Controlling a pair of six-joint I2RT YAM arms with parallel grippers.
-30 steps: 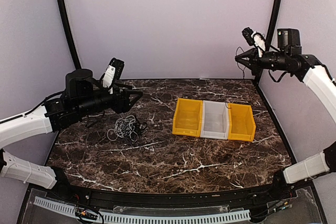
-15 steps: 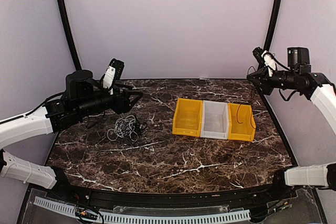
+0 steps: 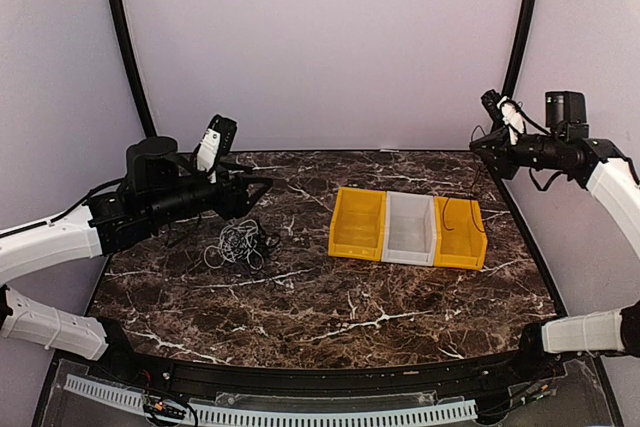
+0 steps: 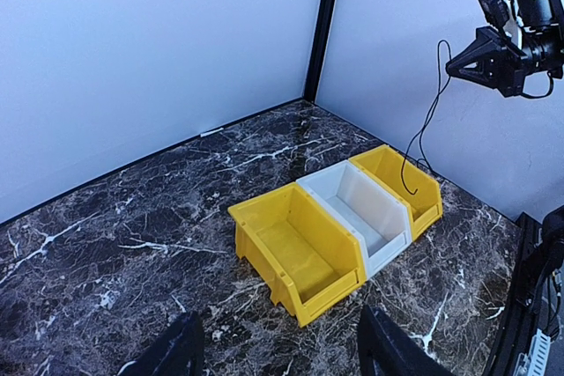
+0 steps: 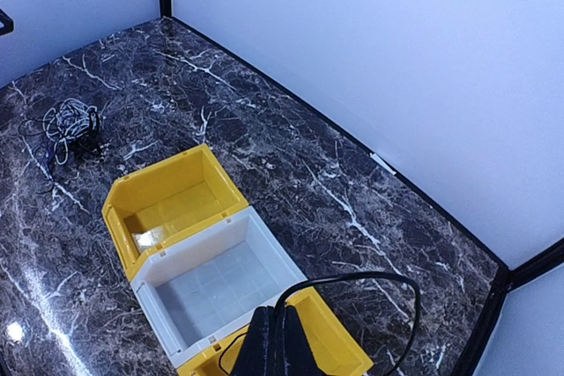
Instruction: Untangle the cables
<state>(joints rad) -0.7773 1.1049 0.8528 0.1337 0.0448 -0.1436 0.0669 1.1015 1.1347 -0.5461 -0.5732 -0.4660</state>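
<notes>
A clump of tangled black and white cables lies on the marble table at the left, also seen in the right wrist view. My left gripper hovers above and behind the clump, open and holding nothing; its dark fingertips frame bare table. High at the back right, my right gripper is shut on a single black cable. This cable hangs from the gripper and its lower end dangles above the right yellow bin.
Three bins stand side by side right of centre: a left yellow bin, a white bin and the right yellow one. Pale walls and black corner posts close in the table at the back.
My right arm has come down and to the right with the black cable, whose lower end now hangs above the right yellow bin. The left arm and the clump have stayed put.
</notes>
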